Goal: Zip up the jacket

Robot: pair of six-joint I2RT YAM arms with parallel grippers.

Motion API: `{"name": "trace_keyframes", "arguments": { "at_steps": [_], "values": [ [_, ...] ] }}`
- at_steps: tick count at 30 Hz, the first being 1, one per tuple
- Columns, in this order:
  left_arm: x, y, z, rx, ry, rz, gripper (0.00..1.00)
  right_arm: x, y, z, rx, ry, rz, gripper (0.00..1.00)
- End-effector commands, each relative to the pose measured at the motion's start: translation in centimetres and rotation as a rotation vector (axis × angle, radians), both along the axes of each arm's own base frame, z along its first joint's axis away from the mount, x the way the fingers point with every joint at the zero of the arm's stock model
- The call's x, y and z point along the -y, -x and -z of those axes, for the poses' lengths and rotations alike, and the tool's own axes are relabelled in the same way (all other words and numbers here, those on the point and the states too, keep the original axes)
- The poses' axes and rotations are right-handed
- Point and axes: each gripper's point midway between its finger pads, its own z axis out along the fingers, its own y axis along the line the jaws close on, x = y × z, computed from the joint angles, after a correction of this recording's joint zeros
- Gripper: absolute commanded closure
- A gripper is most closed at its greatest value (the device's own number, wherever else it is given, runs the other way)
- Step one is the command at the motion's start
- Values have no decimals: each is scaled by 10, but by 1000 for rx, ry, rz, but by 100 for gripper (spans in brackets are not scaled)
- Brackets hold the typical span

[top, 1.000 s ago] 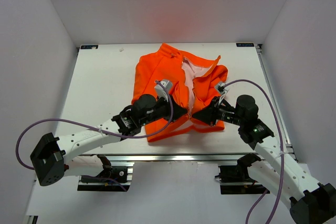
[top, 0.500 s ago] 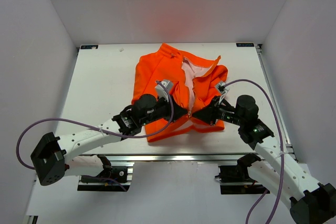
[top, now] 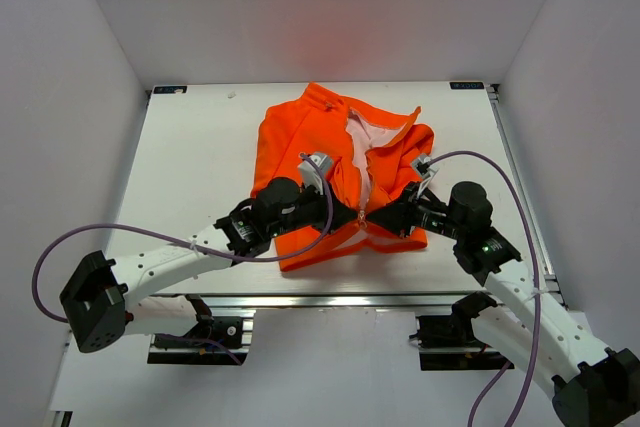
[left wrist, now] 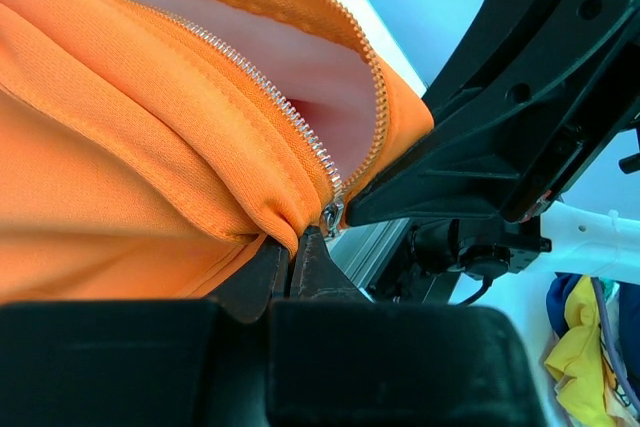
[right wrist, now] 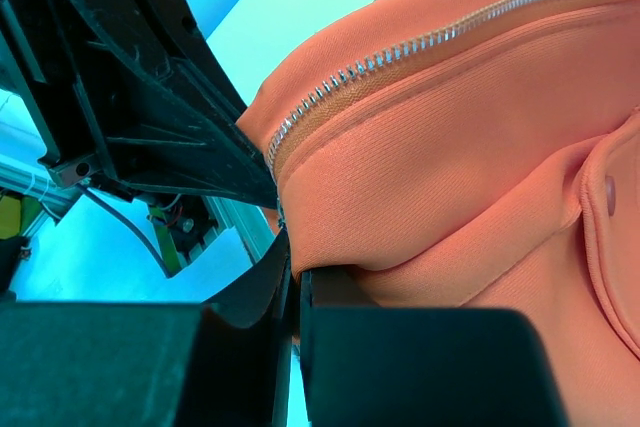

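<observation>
Jacket hem at zipper foot: left claw, right claw both clamped on it.

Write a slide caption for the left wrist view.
Left gripper shut on the orange jacket at its hem, where the zipper starts.

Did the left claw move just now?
Hardly: the left gripper stayed in place on the jacket.

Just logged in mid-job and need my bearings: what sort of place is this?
Probably a lab test cell: a white table boxed in by plain white walls, an aluminium rail along its near edge, one orange jacket laid out.
</observation>
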Motion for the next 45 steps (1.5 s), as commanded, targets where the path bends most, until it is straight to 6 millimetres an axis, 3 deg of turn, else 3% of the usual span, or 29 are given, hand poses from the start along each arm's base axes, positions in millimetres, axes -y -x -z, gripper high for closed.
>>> {"name": "trace_keyframes", "arguments": {
  "at_steps": [1, 7, 14, 21, 34, 41, 44, 45],
  "values": [
    [9, 22, -18, 20, 24, 132, 100, -1, -15, -36, 135, -62, 44, 100],
    [6, 26, 12, -54, -92, 155, 100, 3, -28, -50, 142, -73, 115, 100],
    [0, 43, 57, -172, -209, 216, 100, 6, -38, -55, 77, -151, 174, 100],
    [-10, 61, 91, -278, -287, 264, 100, 17, -51, -52, 19, -173, 226, 100],
    [-19, 75, 94, -321, -286, 263, 100, 24, -60, -31, -54, -194, 266, 100],
    [0, 58, 78, -309, -253, 260, 100, 32, -43, 41, -254, -13, 272, 100],
    [12, 54, 74, -360, -244, 330, 100, 32, -38, 49, -285, 3, 262, 98],
    [16, 52, 69, -369, -233, 348, 100, 32, -39, 48, -286, 7, 264, 91]
  ]
}}
